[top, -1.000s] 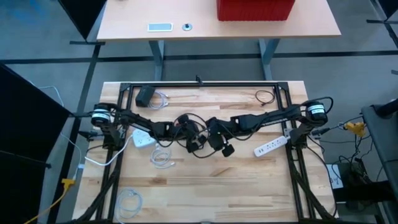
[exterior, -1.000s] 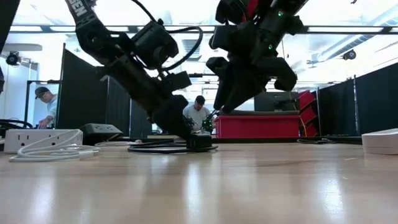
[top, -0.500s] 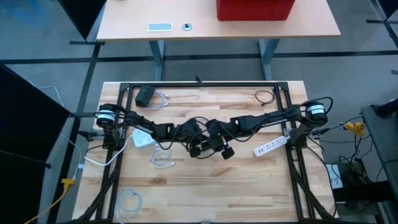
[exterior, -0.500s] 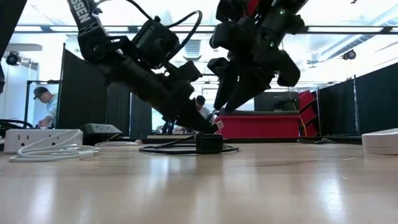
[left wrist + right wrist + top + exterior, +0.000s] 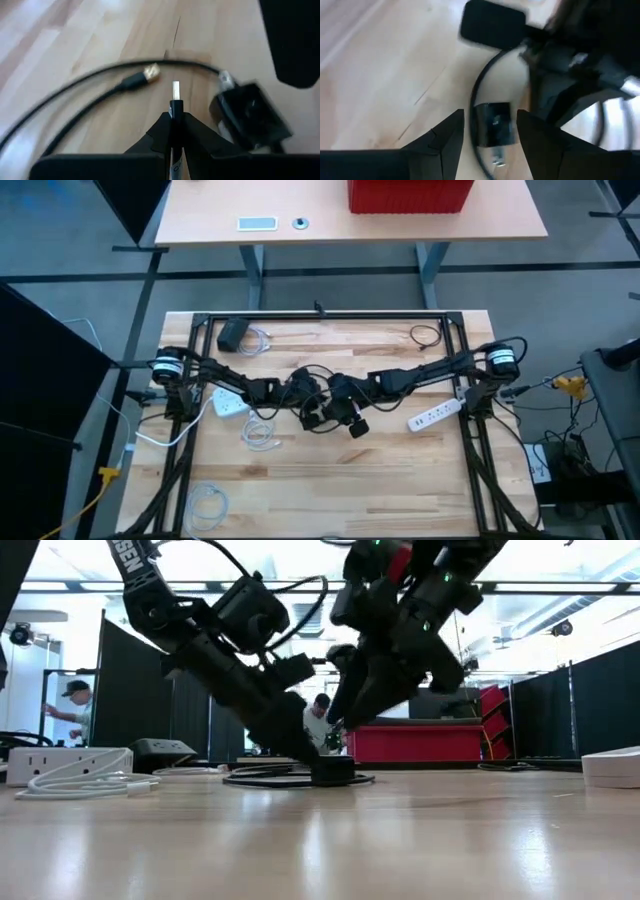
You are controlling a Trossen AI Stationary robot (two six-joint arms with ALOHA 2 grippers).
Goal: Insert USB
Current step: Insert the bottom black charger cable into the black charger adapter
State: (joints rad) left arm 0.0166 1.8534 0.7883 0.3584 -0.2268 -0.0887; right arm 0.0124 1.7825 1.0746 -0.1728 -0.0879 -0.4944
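While the left end effector pinches the stiff, light USB plug by its moulded body above the surface, the right end effector, fingers spread, straddles the small black adapter.

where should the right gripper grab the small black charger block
Grip the small black charger block across its two flat side faces, coming down from above. In the right wrist view it lies flat on the wooden table, between the open right gripper fingers. Leave the cable end clear: the left gripper holds the black USB plug nearby.
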